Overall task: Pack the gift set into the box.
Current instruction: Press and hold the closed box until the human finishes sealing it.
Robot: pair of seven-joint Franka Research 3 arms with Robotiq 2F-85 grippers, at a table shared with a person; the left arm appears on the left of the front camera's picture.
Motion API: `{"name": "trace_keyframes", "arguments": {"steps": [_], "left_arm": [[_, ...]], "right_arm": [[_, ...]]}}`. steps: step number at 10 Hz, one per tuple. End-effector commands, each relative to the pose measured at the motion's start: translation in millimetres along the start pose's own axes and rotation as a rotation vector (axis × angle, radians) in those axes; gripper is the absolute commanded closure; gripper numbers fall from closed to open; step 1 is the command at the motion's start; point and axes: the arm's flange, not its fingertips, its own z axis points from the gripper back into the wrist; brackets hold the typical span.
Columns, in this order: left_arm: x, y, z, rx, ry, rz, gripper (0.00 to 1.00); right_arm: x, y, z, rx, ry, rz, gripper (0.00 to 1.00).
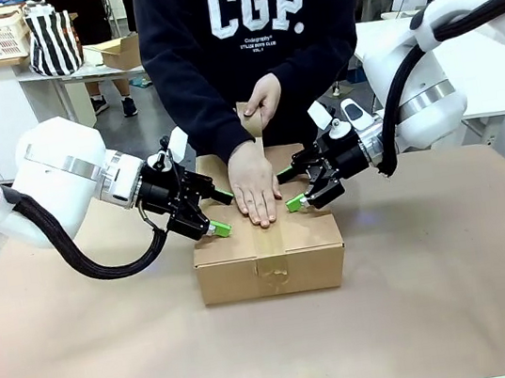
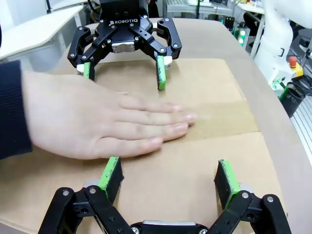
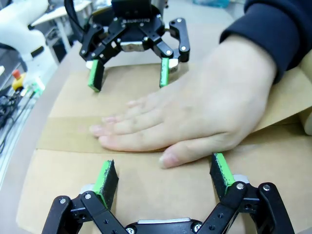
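Cardboard box (image 1: 268,253) lies taped under a hand (image 1: 254,185), both tools (image 1: 221,212) (image 1: 289,190) spread wide.

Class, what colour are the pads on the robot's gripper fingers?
Bright green pads on black fingers; the left wrist view shows them best.

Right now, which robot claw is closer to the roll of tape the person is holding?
The right gripper: it sits just below and right of the tape roll. The left gripper is lower, across the box.

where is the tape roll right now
In the front view the tape roll is in the person's raised hand, above the box at table centre, between the two grippers.
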Motion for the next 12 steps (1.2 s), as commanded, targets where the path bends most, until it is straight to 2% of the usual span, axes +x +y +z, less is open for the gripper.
{"name": "trace_keyframes", "arguments": {"steps": [1,12], "left_arm": [[0.1,-1.0,-0.5,-0.014,0.004,-0.008,0.0],[0.1,-1.0,-0.5,-0.014,0.004,-0.008,0.0]], "right_arm": [[-0.3,1.0,0.0,-0.004,0.0,0.005,0.0],[-0.3,1.0,0.0,-0.004,0.0,0.005,0.0]]}}
